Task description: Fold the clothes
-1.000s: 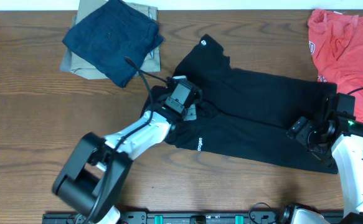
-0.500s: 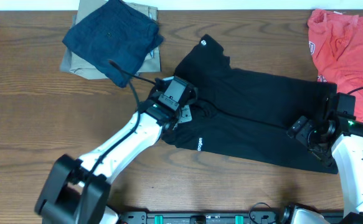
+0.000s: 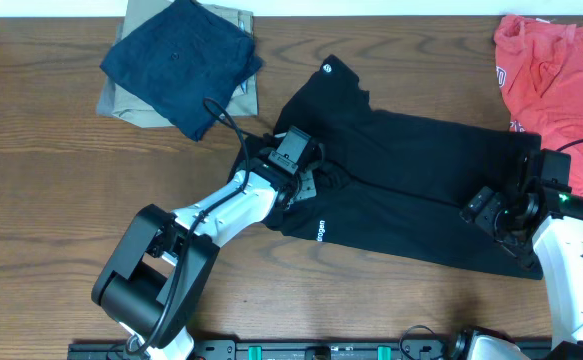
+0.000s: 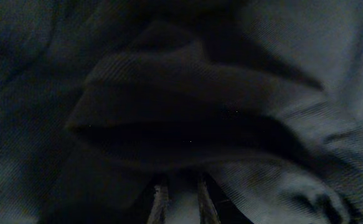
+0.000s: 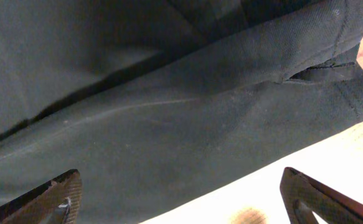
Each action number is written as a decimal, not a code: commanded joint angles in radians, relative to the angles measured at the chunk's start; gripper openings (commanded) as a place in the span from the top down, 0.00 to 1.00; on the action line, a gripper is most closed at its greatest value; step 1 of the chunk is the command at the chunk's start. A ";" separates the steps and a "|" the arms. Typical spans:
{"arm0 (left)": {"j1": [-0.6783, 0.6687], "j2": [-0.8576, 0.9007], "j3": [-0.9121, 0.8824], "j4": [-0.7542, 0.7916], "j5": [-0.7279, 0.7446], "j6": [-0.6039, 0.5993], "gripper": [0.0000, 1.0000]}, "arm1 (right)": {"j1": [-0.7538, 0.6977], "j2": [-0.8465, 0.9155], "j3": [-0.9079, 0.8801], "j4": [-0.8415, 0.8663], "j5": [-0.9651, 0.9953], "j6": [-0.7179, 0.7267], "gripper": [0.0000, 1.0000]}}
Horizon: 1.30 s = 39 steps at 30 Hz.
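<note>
The black shirt [image 3: 411, 170] lies spread across the middle of the table, with white lettering [image 3: 319, 232] near its front edge and a round white logo [image 3: 327, 68] at its far left corner. My left gripper [image 3: 306, 182] sits on a bunched fold at the shirt's left part. In the left wrist view its fingers stand close together [image 4: 180, 202] with dark fabric [image 4: 169, 93] pinched between them. My right gripper [image 3: 483, 212] rests over the shirt's right front edge. In the right wrist view it is open [image 5: 187, 199] above the shirt's hem [image 5: 169, 106], holding nothing.
A red shirt [image 3: 561, 70] lies at the back right, close to the right arm. A folded navy garment [image 3: 176, 60] lies on a khaki one [image 3: 121, 103] at the back left. Bare wooden table [image 3: 51, 200] shows to the left and along the front.
The left arm's elbow swung out to the left and came back. Its gripper stayed on the shirt's bunched fold. The right arm has not moved.
</note>
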 commanded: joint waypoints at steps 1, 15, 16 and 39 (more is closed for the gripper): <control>0.010 0.013 0.003 0.011 -0.002 0.032 0.80 | -0.006 0.000 0.014 -0.002 0.000 -0.012 0.01; 0.021 0.081 0.003 0.097 -0.055 0.043 0.80 | -0.006 0.000 0.014 -0.005 0.000 -0.012 0.01; 0.021 0.092 0.003 0.117 -0.055 0.044 0.80 | -0.006 0.000 0.014 -0.006 0.000 -0.012 0.01; 0.047 0.045 0.004 0.282 -0.068 0.115 0.80 | -0.006 0.000 0.014 -0.013 0.000 -0.019 0.01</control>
